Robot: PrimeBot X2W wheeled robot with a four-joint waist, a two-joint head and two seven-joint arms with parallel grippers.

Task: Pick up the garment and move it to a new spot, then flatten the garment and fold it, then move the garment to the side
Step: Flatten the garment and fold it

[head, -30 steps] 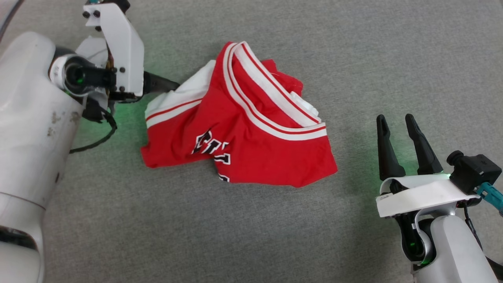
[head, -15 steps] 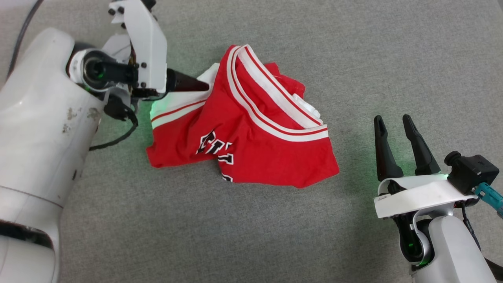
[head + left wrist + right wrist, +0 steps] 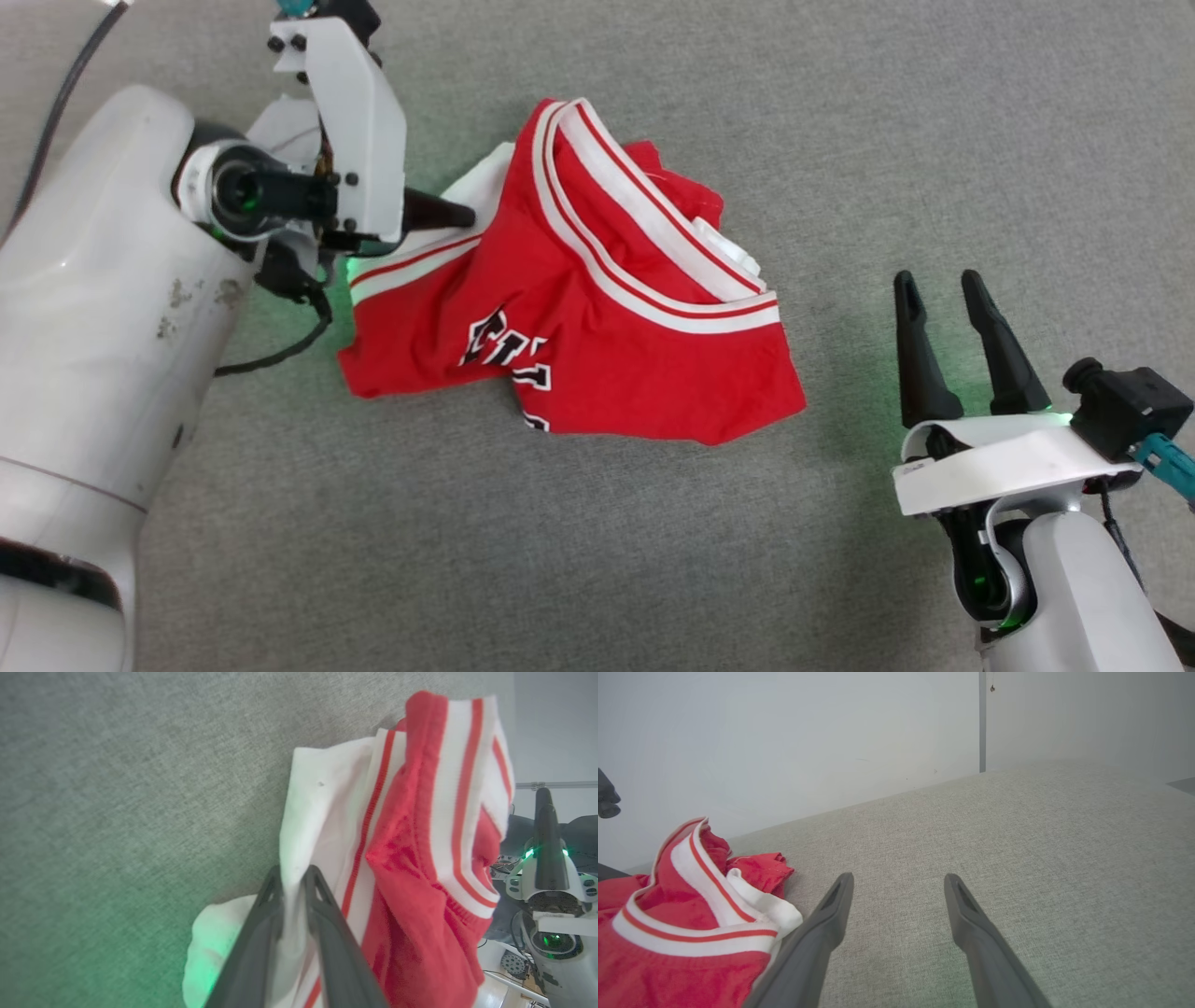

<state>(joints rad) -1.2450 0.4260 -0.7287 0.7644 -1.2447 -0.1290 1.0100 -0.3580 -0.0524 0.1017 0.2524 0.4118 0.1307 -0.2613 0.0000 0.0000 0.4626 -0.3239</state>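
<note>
The garment [image 3: 597, 317], a red jersey with white sleeves, striped trim and black-and-white lettering, lies crumpled in the middle of the grey surface. My left gripper [image 3: 462, 217] reaches in from the left and is shut on the white sleeve; in the left wrist view the two fingers pinch a fold of white cloth [image 3: 303, 826] between them at the gripper's tips [image 3: 293, 877]. My right gripper [image 3: 934, 285] hovers above the surface right of the garment, open and holding nothing. The right wrist view has the garment [image 3: 682, 924] to the left of those fingers.
Grey fabric surface [image 3: 597, 560] runs all around the garment, with wide room in front and to the right. A pale wall [image 3: 784, 742] rises behind the far edge. A black cable [image 3: 271, 355] hangs from my left wrist.
My left gripper slid right onto the white sleeve and closed on it. The jersey has barely shifted. My right gripper stays still and open.
</note>
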